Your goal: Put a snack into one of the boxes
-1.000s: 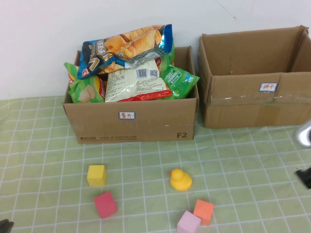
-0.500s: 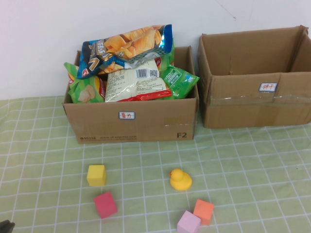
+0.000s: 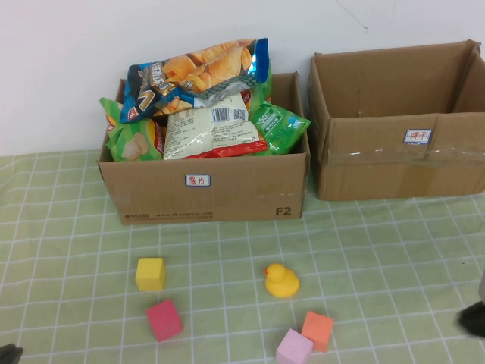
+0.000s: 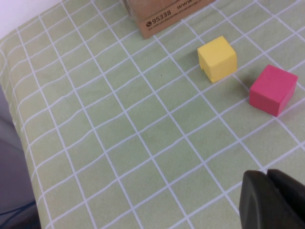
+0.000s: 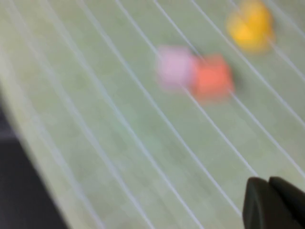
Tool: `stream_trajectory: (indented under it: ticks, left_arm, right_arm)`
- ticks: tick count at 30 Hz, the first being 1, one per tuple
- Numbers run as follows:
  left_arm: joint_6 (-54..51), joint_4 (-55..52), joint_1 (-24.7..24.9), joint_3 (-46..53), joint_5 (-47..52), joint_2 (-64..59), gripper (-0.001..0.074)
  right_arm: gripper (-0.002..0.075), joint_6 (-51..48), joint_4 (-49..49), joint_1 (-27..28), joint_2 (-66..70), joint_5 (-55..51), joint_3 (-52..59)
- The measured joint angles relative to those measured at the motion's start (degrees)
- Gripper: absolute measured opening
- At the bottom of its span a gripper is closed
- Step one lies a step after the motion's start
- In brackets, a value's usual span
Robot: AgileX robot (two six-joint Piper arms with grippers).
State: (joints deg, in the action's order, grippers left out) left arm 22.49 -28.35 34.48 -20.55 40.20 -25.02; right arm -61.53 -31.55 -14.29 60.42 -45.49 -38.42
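The left cardboard box [image 3: 204, 186] is heaped with snack bags: a blue chip bag [image 3: 193, 74] on top, a white bag [image 3: 212, 129] and green bags [image 3: 279, 125]. The right cardboard box [image 3: 398, 155] looks empty. My left gripper [image 4: 268, 177] is shut and empty, well above the green cloth near the table's front left corner [image 3: 7, 353]. My right gripper [image 5: 268, 183] is shut and empty, just showing at the right edge of the high view [image 3: 476, 317], well above the cloth.
On the checked cloth in front of the boxes lie a yellow cube [image 3: 151, 274], a red cube [image 3: 164, 319], a yellow duck [image 3: 281, 280], an orange cube [image 3: 317, 331] and a lilac cube [image 3: 293, 349]. The yellow cube [image 4: 217, 58] and red cube [image 4: 273, 89] show in the left wrist view.
My right gripper left the high view at the right edge, then came back lower down at that edge. The left gripper and the objects have not moved.
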Motion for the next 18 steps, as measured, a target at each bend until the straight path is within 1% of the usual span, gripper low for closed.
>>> stream_trajectory:
  ticks: [3, 7, 9, 12, 15, 18]
  left_arm:
    - [0.00, 0.00, 0.00, 0.00, -0.11, 0.00, -0.0001]
    - [0.00, 0.00, 0.00, 0.00, -0.24, 0.00, -0.0001]
    - [0.00, 0.00, 0.00, 0.00, -0.37, 0.00, -0.0001]
    - [0.00, 0.00, 0.00, 0.00, -0.47, 0.00, -0.0001]
    - [0.00, 0.00, 0.00, 0.00, -0.47, 0.00, -0.0001]
    - [0.00, 0.10, 0.00, 0.00, -0.49, 0.00, -0.0001]
  right_arm:
    - [-0.0002, 14.97, 14.43, 0.11, 0.00, 4.17, -0.09]
    - [-0.0002, 41.08, 36.09, 0.11, 0.00, 8.19, -0.29]
    - [-0.0002, 52.46, 46.61, 0.11, 0.00, 8.95, -0.37]
    - [-0.0002, 67.19, 57.97, 0.20, -0.82, 11.25, -0.26]
    - [-0.0002, 76.90, 65.46, 0.20, -3.87, 15.91, 1.22]
    - [-0.0002, 84.86, 70.73, 0.20, -9.63, 20.78, 4.06]
